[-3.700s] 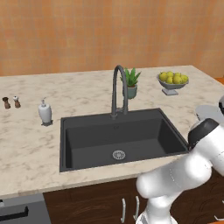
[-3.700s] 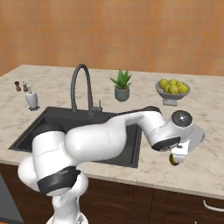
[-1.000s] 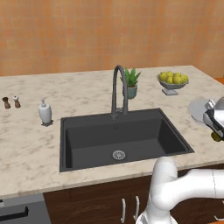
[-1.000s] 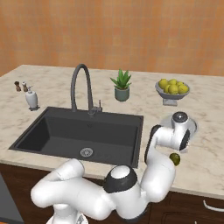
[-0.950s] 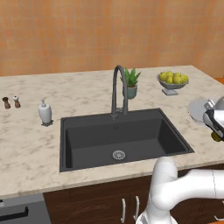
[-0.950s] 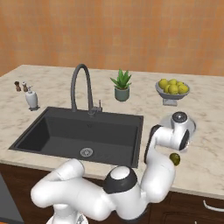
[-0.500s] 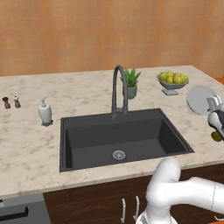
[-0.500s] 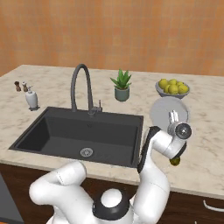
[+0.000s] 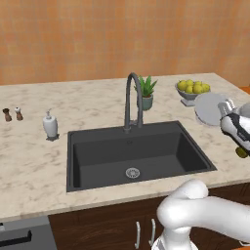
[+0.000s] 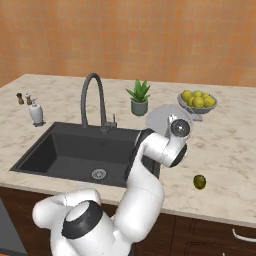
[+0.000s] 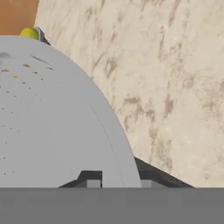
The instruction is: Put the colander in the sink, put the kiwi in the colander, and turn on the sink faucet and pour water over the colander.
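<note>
My gripper [image 10: 169, 121] is shut on the rim of the white perforated colander [image 10: 161, 118], holding it tilted on edge above the counter by the sink's right rim. In the hand view the colander [image 11: 52, 122] bulges across the left, its rim pinched in the gripper [image 11: 117, 180]. From the left base view the colander [image 9: 210, 108] hangs in front of the fruit bowl, with the gripper [image 9: 225, 108] at its right side. The kiwi [image 10: 199, 182] lies on the counter near the front edge; the kiwi [image 9: 241, 152] peeks out under the arm. The dark sink [image 9: 136, 156] is empty, and no water runs from the gooseneck faucet [image 9: 133, 97].
A grey footed bowl of lemons [image 10: 197, 100] stands behind the colander. A potted plant [image 10: 139, 97] sits behind the sink. A white soap dispenser [image 9: 50, 125] and two small shakers [image 9: 12, 114] stand to the sink's left. My own arm [image 10: 145, 170] rises over the sink's right front corner.
The colander has been lifted off the counter and tipped on edge. The arm has swung it left and back, away from the kiwi, toward the sink's right rim.
</note>
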